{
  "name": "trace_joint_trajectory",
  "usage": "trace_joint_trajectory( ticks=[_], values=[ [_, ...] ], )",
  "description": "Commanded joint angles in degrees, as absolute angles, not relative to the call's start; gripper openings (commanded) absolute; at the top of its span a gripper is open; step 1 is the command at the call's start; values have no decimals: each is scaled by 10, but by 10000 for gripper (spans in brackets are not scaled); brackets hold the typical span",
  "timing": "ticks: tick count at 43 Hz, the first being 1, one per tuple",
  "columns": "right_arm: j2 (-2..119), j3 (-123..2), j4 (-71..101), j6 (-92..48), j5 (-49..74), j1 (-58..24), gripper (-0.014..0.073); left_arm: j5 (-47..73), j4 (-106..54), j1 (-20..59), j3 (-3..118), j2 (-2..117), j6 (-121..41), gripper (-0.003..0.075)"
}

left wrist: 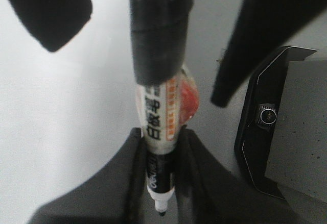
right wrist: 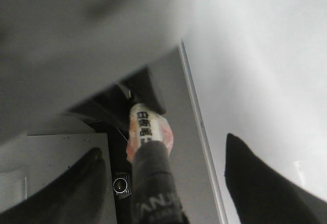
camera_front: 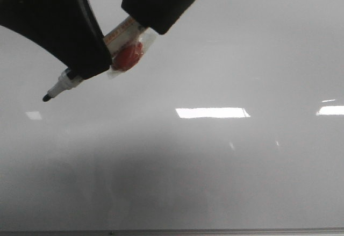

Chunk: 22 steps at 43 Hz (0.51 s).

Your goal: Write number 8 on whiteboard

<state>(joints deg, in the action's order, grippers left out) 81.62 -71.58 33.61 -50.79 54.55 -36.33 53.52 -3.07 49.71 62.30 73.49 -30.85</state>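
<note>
We hold the marker (camera_front: pixel 80 69) clamped in our left pincer (left wrist: pixel 161 155), tip well above the whiteboard (camera_front: pixel 226 171), which bears no number 8 yet. Our right pincer (right wrist: pixel 163 183) hangs apart around the cap end. Next, we judge, close the right pincer on it and let go with the left.

Glossy grey-white whiteboard (camera_front: pixel 215 182) filling the front view, unmarked across its visible face, bright rectangular glare patches mid-board, thin dark strip along the near edge.
</note>
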Motion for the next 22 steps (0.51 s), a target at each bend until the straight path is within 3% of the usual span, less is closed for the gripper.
trace_joint_trajectory(
  ticks=[1, 5, 14, 22],
  values=[
    [809, -739, 357, -514, 533, -364, 512, 507, -36, 501, 645, 717, -309, -21],
    [810, -739, 357, -514, 531, -364, 430, 507, -36, 501, 645, 717, -309, -21],
    [810, -739, 357, -514, 533, -363, 122, 487, -62, 501, 645, 716, -309, -20],
    [810, -739, 356, -514, 545, -362, -51, 462, -81, 497, 645, 700, -305, -20]
  ],
)
